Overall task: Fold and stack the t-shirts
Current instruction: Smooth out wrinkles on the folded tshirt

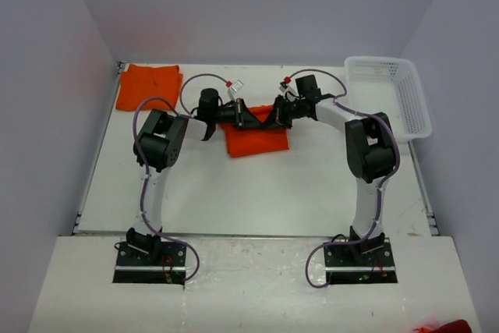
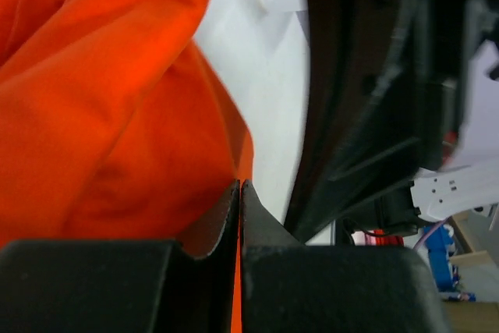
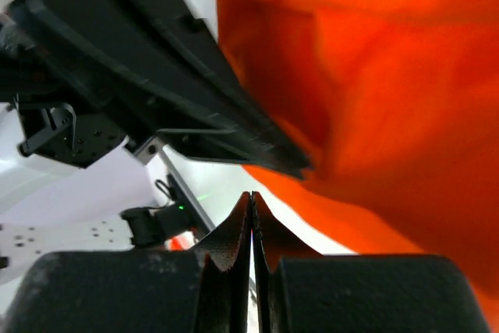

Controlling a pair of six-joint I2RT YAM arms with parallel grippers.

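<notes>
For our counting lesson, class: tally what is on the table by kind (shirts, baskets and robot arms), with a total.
Shirts: 2 (far-left shirt, centre shirt)
Baskets: 1 (white basket)
Arms: 2 (left arm, right arm)
Total: 5

I'm looking down on a white table (image 1: 257, 193) boxed in by plain pale grey: a back wall (image 1: 257, 5) behind it, a left wall (image 1: 39, 115) and a right wall (image 1: 468, 76) beside it. A white ledge (image 1: 257, 286) runs along its near edge. The light on it is soft and even.
</notes>
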